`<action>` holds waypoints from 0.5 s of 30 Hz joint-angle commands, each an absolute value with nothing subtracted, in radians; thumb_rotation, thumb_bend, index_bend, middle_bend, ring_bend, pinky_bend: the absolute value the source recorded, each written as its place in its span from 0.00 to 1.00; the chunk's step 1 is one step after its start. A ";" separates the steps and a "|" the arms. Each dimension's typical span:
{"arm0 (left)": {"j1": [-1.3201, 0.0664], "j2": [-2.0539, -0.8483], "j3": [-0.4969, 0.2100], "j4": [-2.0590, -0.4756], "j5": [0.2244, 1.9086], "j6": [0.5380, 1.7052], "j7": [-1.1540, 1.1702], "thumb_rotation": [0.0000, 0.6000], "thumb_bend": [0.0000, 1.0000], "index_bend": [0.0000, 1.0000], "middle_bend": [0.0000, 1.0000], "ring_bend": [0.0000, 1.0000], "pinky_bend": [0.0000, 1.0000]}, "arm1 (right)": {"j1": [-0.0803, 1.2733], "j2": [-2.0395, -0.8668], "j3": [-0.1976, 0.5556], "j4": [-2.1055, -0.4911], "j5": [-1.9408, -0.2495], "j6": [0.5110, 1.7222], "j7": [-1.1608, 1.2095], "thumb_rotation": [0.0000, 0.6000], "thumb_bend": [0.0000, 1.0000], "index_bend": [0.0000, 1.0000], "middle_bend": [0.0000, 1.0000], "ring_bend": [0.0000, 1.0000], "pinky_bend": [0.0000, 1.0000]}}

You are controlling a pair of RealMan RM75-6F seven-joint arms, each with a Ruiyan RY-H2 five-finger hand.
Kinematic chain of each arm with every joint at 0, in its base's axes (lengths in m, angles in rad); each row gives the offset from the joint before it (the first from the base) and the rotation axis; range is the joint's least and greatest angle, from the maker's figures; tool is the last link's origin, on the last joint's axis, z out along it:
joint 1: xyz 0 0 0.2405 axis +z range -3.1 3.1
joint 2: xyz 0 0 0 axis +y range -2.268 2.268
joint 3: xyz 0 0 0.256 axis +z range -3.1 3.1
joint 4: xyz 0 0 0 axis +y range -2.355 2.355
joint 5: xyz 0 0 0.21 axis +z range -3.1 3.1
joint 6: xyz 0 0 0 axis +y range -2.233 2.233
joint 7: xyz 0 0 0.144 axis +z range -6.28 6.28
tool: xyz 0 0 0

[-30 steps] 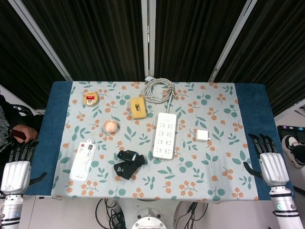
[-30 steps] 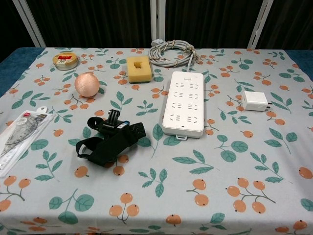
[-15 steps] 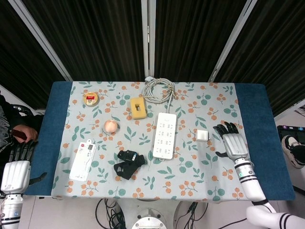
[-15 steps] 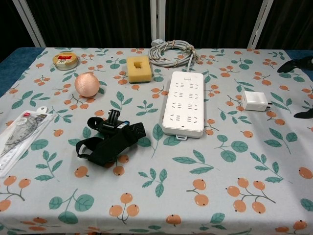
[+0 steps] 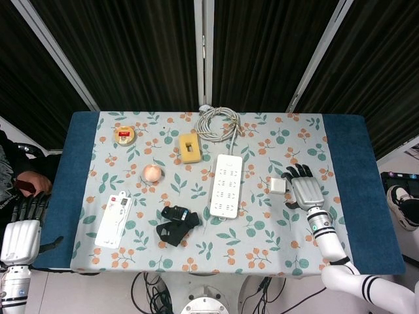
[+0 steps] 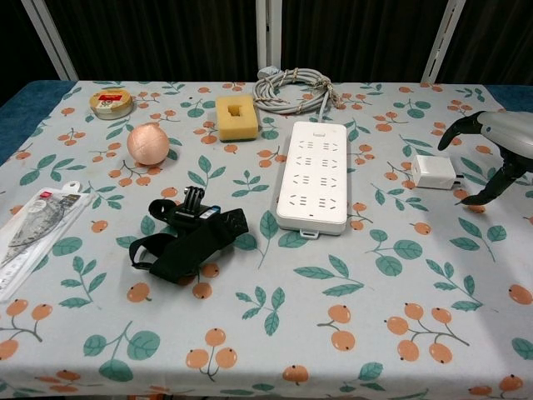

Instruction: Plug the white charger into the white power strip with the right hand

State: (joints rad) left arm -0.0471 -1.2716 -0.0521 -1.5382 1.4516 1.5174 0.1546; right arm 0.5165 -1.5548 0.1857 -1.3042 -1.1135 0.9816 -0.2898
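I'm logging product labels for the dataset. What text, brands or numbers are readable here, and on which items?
No text is legible in either view.
Round tin: red and white lid label, too blurred to read.
Flat packet: red mark and printing, too small to read.
White power strip and white charger: no visible markings.

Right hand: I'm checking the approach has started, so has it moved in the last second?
Yes. The right hand came in from the table's right edge and now sits just right of the charger.
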 commanded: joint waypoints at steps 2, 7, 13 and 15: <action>-0.046 -1.274 -0.054 -1.536 1.451 1.521 0.152 1.00 0.00 0.09 0.03 0.00 0.00 | 0.524 -1.562 0.183 -1.300 -1.100 0.966 -0.292 1.00 0.03 0.29 0.13 0.00 0.00; -0.045 -1.275 -0.054 -1.532 1.451 1.522 0.149 1.00 0.00 0.09 0.03 0.00 0.00 | 0.533 -1.570 0.179 -1.292 -1.078 0.950 -0.306 1.00 0.03 0.32 0.13 0.00 0.00; -0.044 -1.275 -0.054 -1.529 1.452 1.526 0.144 1.00 0.00 0.09 0.03 0.00 0.00 | 0.543 -1.573 0.177 -1.291 -1.059 0.934 -0.314 1.00 0.05 0.35 0.15 0.00 0.00; -0.043 -1.275 -0.054 -1.528 1.451 1.526 0.143 1.00 0.00 0.09 0.03 0.00 0.00 | 0.549 -1.574 0.180 -1.287 -1.053 0.928 -0.313 1.00 0.09 0.36 0.15 0.00 0.00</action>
State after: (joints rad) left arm -0.0433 -1.2752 -0.0542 -1.5279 1.4512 1.5259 0.1425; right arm 0.5481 -1.5740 0.1793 -1.2870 -1.0538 0.9289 -0.3132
